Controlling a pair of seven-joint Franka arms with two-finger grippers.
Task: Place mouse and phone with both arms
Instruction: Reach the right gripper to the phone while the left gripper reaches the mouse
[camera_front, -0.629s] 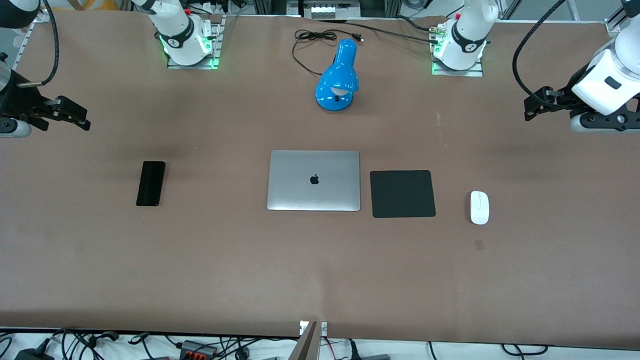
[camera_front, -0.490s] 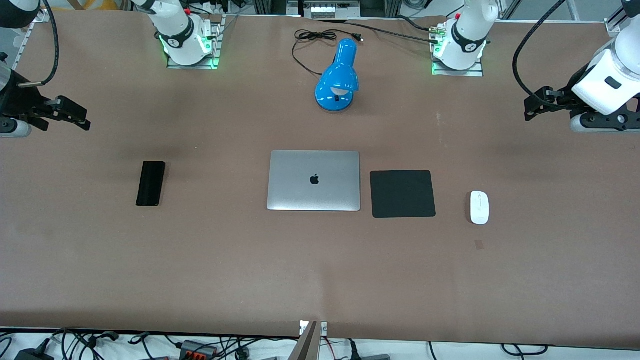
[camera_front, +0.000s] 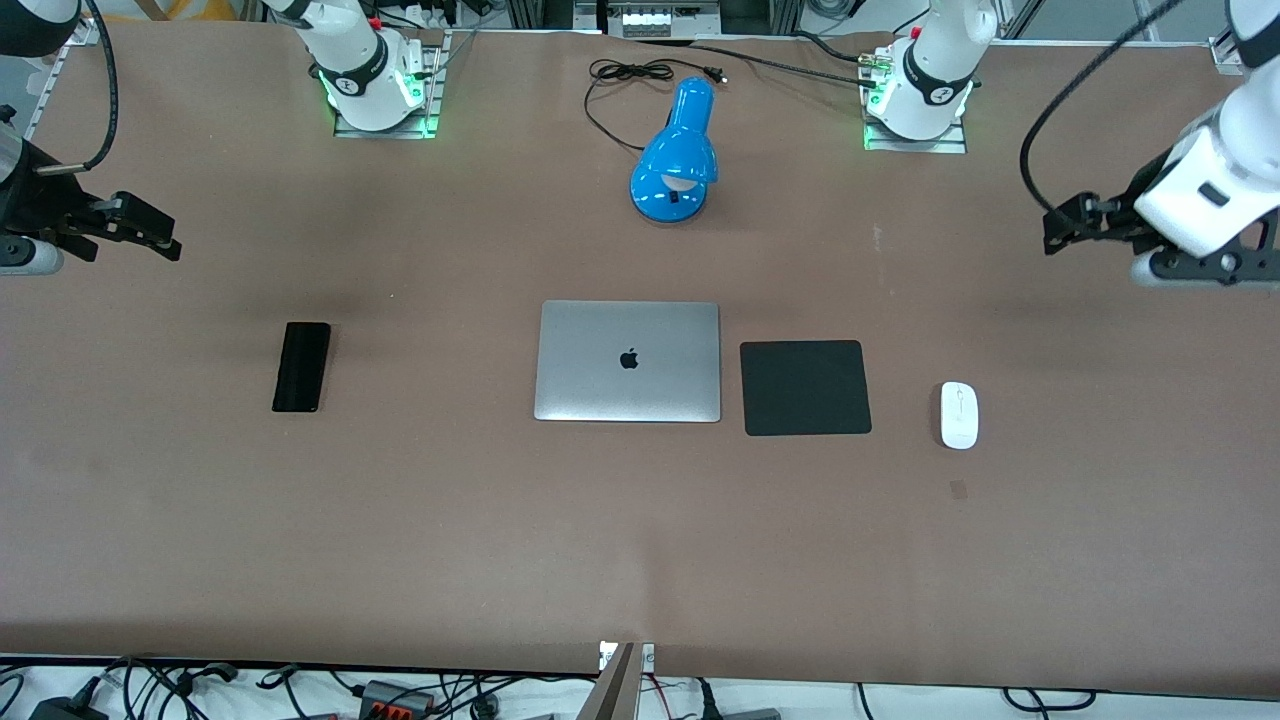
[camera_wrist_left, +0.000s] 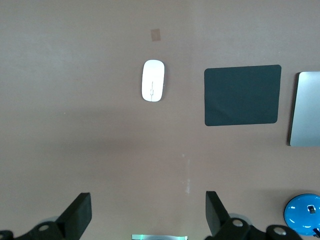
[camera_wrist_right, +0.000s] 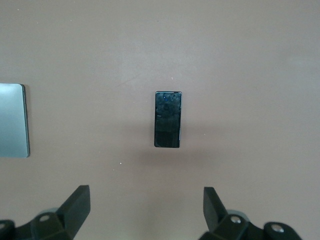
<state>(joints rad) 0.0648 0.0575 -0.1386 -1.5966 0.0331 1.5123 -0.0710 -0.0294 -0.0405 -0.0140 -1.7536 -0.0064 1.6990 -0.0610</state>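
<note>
- The left arm's black two-fingered hand (camera_wrist_left: 145, 220) hangs high over the left arm's end of the brown bench (camera_front: 640, 540), fingers spread wide and holding nothing; that height keeps its wrist camera looking straight down on its target.
- The right arm's black hand (camera_wrist_right: 145, 215) hangs over the right arm's end of the bench, likewise wide open and empty, apparently poised the same way.
- The small white oval plastic mouse (camera_front: 958, 414) lies flat on the bench, toward the left arm's end, nearer the front camera than the left hand, so that arm looks the likely one to fetch it.
- The square black mouse pad (camera_front: 805, 387) sits between the mouse and the closed silver laptop (camera_front: 628, 361), near but apart from both; it seems the likely home for the mouse.
- The slim black glossy phone (camera_front: 301, 366) lies flat, well apart from the laptop, toward the right arm's end.
- The blue desk lamp (camera_front: 677, 160) stands near the bases, clear of both reaches.
</note>
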